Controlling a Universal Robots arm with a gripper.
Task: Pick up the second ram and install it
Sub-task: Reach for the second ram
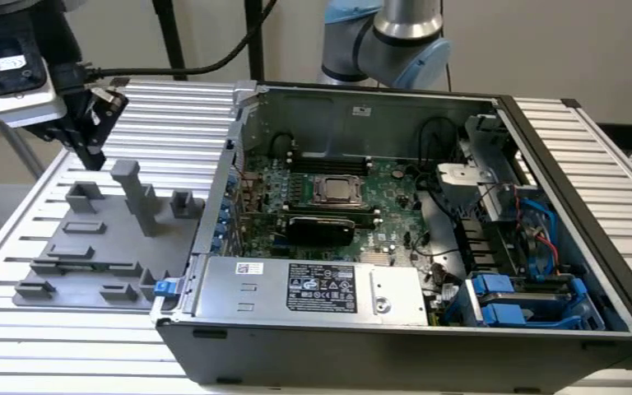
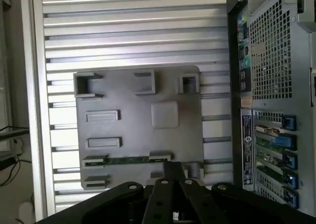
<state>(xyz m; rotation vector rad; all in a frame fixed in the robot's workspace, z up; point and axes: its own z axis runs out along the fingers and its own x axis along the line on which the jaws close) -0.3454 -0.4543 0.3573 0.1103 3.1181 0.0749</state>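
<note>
Closest in, my gripper (image 2: 173, 168) looks pinched shut with nothing in it. In the wrist view the two tips read as one dark bar. From the exterior view it (image 1: 91, 160) hangs above the far end of the fixture plate (image 1: 96, 271), clear of the grey blocks.

Just past the tips lies the second ram (image 2: 128, 160), a thin green stick standing on its long edge a little in from the plate's edge, with each end caught in a small grey block. It hasn't been picked up; I'm nearest one end of it, not its middle.

As I judge it, the step in hand is the pick, and doing it well depends on alignment. I want to be centred over the stick's length, jaws parted and set across its thin faces, then come straight down (a skewed grip would lever it against those end blocks). The hold should be firm on the board edge, not on the chips.

Beyond the plate, the ribbed table (image 2: 123, 26) runs on to the computer case (image 1: 404, 329), which lies open. Its motherboard (image 1: 393, 185) and the CPU socket (image 1: 338, 191) are well apart from where I hover.
</note>
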